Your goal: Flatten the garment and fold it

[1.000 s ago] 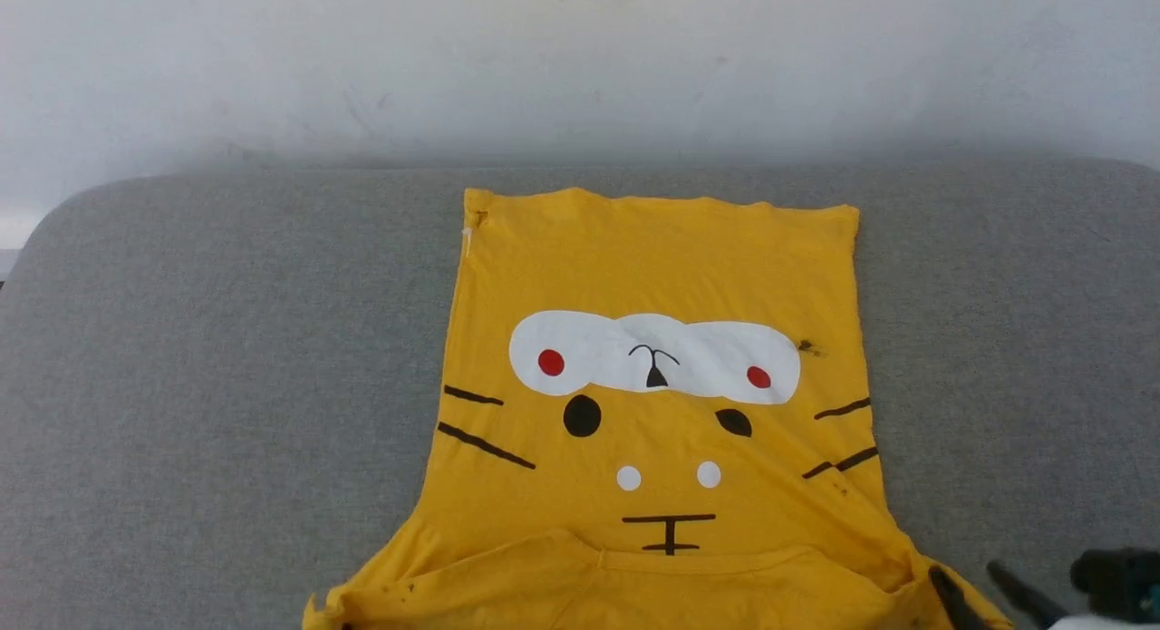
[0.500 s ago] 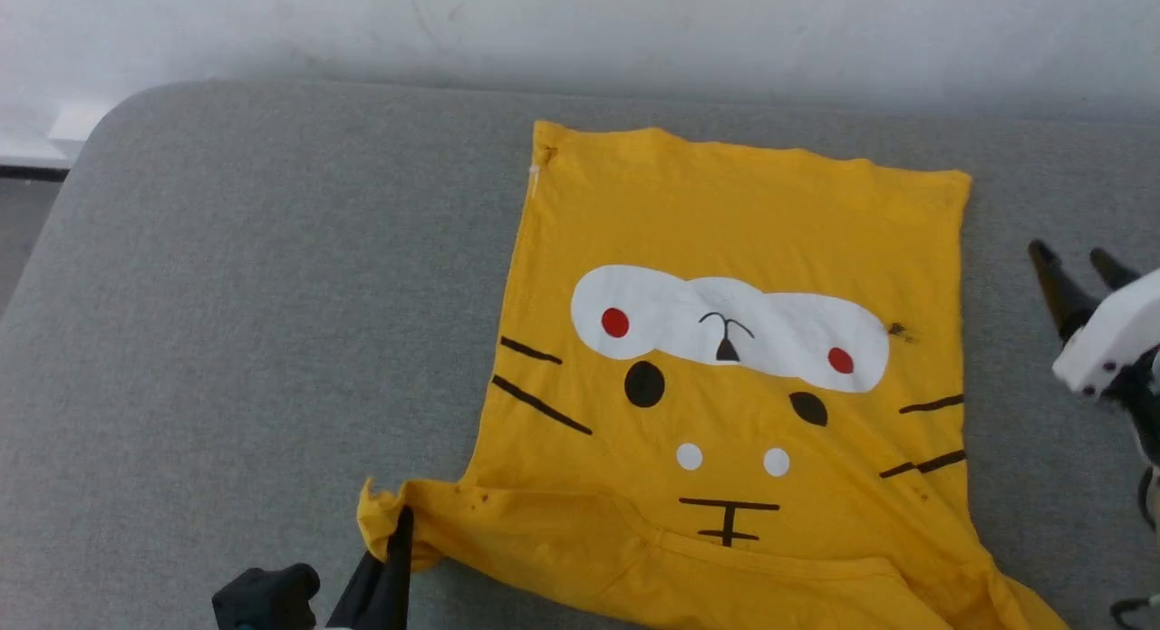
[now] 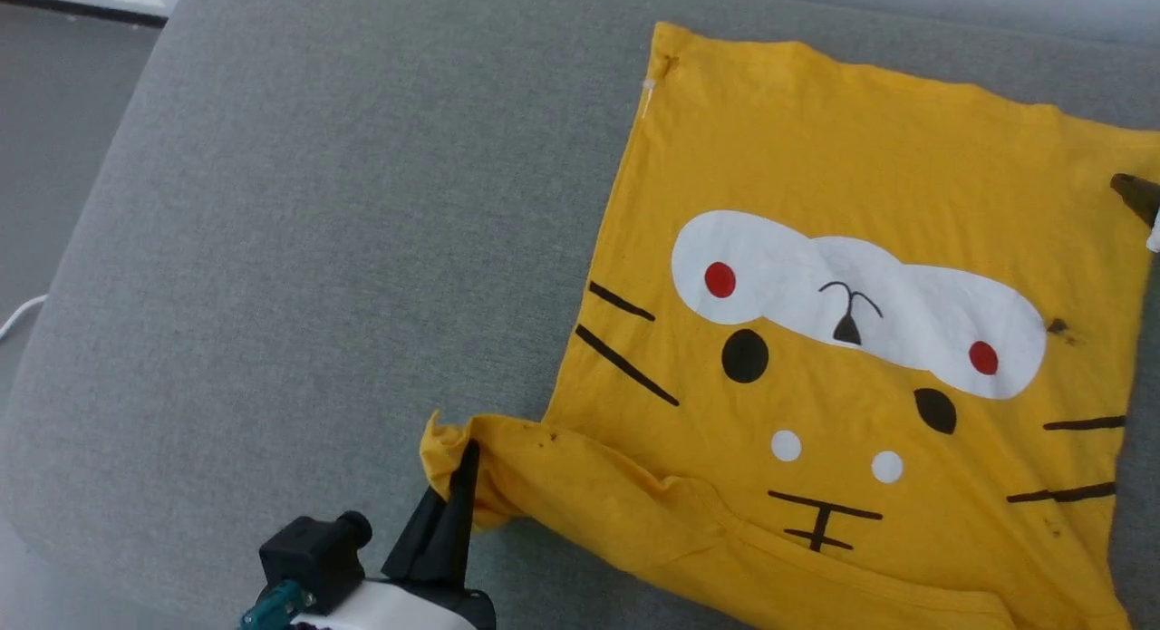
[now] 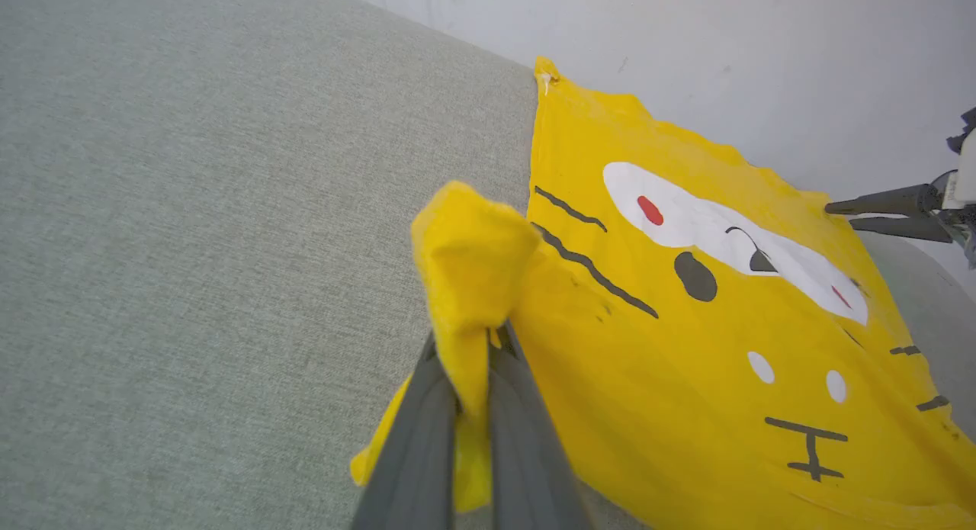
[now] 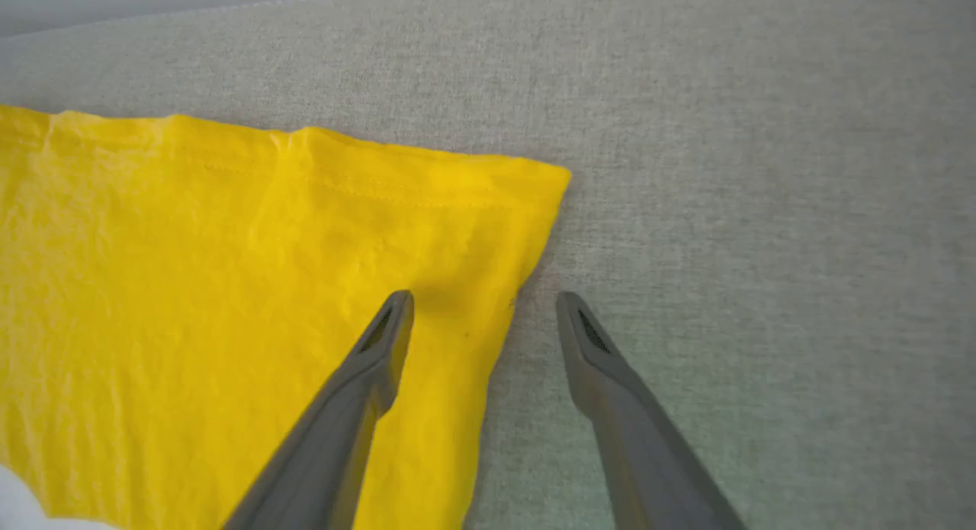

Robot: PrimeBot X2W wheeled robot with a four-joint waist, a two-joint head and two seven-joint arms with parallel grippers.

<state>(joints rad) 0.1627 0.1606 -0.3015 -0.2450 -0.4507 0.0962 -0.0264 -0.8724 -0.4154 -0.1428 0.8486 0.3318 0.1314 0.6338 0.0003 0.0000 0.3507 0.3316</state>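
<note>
The yellow garment point(image 3: 843, 249) with its cartoon face print lies mostly flat on the grey cushion. My left gripper point(image 3: 464, 462) is shut on the garment's near left sleeve, which bunches up between the fingers point(image 4: 427, 408) in the left wrist view, beside the print point(image 4: 686, 286). My right gripper point(image 5: 484, 309) is open above the garment's far right corner point(image 5: 488, 210); one finger hangs over the cloth, the other over bare cushion. One dark fingertip point(image 3: 1137, 195) of it shows at the head view's right edge, and it appears as the right gripper point(image 4: 846, 213) in the left wrist view.
The grey cushion point(image 3: 317, 249) has wide bare room left of the garment. Its rounded left edge drops to a grey floor point(image 3: 45, 113), where a white cable point(image 3: 23, 313) lies. A pale wall point(image 4: 686, 34) stands behind the cushion.
The head camera has swung down and left. My right gripper opened wider and came over the garment's far right corner. The left gripper stays shut on the sleeve.
</note>
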